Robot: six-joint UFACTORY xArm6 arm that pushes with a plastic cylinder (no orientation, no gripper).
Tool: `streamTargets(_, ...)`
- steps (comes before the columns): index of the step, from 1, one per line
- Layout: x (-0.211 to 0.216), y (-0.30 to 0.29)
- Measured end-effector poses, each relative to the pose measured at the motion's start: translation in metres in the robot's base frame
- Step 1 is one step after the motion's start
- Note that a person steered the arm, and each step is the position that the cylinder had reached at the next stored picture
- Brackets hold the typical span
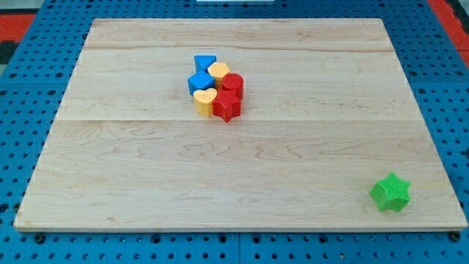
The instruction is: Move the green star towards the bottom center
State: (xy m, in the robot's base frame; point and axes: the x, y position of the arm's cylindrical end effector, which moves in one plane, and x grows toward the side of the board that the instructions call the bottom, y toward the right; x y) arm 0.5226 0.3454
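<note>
The green star (390,192) lies on the wooden board (146,169) near its bottom right corner, far from the other blocks. My tip and the rod do not show in the camera view, so its place relative to the blocks cannot be told.
A tight cluster sits above the board's centre: a blue triangle (204,63), a blue cube (199,81), a yellow hexagon (219,72), a yellow heart (205,100), a red cylinder (233,83) and a red star (227,105). The blue pegboard (29,110) surrounds the board.
</note>
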Motion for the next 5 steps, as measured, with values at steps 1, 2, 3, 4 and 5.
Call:
streamTargets(1, -0.001, 0.000)
streamTargets(2, -0.004, -0.001)
streamTargets(3, -0.004, -0.001)
streamTargets(4, 0.000, -0.001)
streamTargets(5, 0.005, -0.013)
